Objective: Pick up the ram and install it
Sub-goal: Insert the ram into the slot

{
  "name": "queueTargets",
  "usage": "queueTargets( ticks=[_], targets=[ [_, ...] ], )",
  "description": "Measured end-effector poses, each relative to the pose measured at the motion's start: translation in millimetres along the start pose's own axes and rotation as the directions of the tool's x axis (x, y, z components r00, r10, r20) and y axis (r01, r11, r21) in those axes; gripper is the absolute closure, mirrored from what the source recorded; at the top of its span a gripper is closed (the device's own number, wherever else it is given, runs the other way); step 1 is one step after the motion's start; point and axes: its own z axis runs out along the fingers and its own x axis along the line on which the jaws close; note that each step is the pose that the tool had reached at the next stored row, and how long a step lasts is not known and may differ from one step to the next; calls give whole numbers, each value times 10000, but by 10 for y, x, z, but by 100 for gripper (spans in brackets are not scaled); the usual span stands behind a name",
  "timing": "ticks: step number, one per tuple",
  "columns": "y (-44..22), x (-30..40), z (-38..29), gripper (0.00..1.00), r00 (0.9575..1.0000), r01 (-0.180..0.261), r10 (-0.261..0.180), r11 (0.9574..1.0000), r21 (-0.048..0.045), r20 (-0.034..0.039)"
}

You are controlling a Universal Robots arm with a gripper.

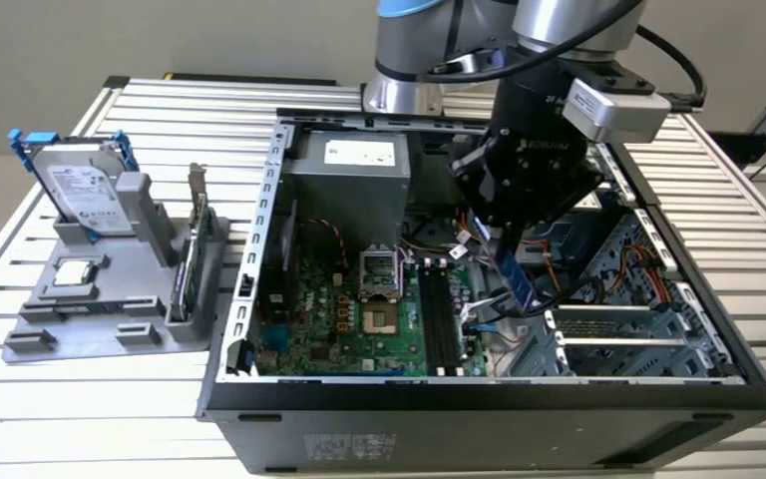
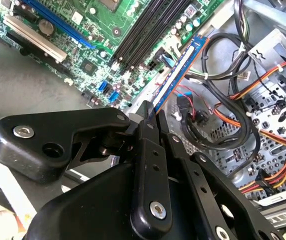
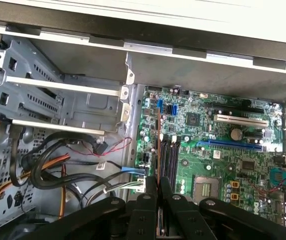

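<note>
Fingers (image 2: pixel 150 150) of the 1 gripper (image 1: pixel 503 242) were clamped on 1 ram (image 1: pixel 517 279), which hung over the open computer case (image 1: pixel 490 399), just beside the black memory slots (image 1: pixel 439 319) on the green motherboard (image 1: pixel 343 319), not yet seated.

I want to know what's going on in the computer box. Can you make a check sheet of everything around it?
Surface: slatted metal table, bearing an open computer case.
Job's things: ram held on edge above the motherboard, beside the black memory slots, not seated.
Clutter: grey holder with a hard drive and an expansion card.
Hand: hand shut on the ram.
Cables: bundled wires in the case near the ram.
Surroundings: plain grey wall behind the table, part of a metal frame at the right.
</note>
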Motion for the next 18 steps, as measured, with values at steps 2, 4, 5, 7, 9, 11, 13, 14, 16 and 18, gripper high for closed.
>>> queueTargets(
  ticks=[2, 4, 5, 7, 9, 11, 13, 14, 16, 18],
  targets=[
    [-3, 1, 11, 100, 10000, 0, 0, 10000, -3, 0],
    [-3, 0, 17, 100, 10000, -4, 4, 10000, 28, -3],
    [-5, 1, 21, 100, 10000, -9, 10, 9999, 158, -17],
    [-6, 1, 24, 100, 10000, -2, 5, 9988, 497, -47],
    [-6, 1, 26, 100, 10000, 8, -1, 9963, 865, -83],
    [-7, 2, 29, 100, 9999, -1, 14, 9924, 1227, -112],
    [-7, 2, 31, 100, 9999, -23, 45, 9873, 1591, -139],
    [-8, 2, 32, 100, 9999, -33, 60, 9843, 1763, -150],
    [-8, 2, 34, 100, 9998, -51, 90, 9772, 2121, -174],
    [-9, 2, 42, 100, 9997, -66, 116, 9703, 2419, -194]
  ],
)
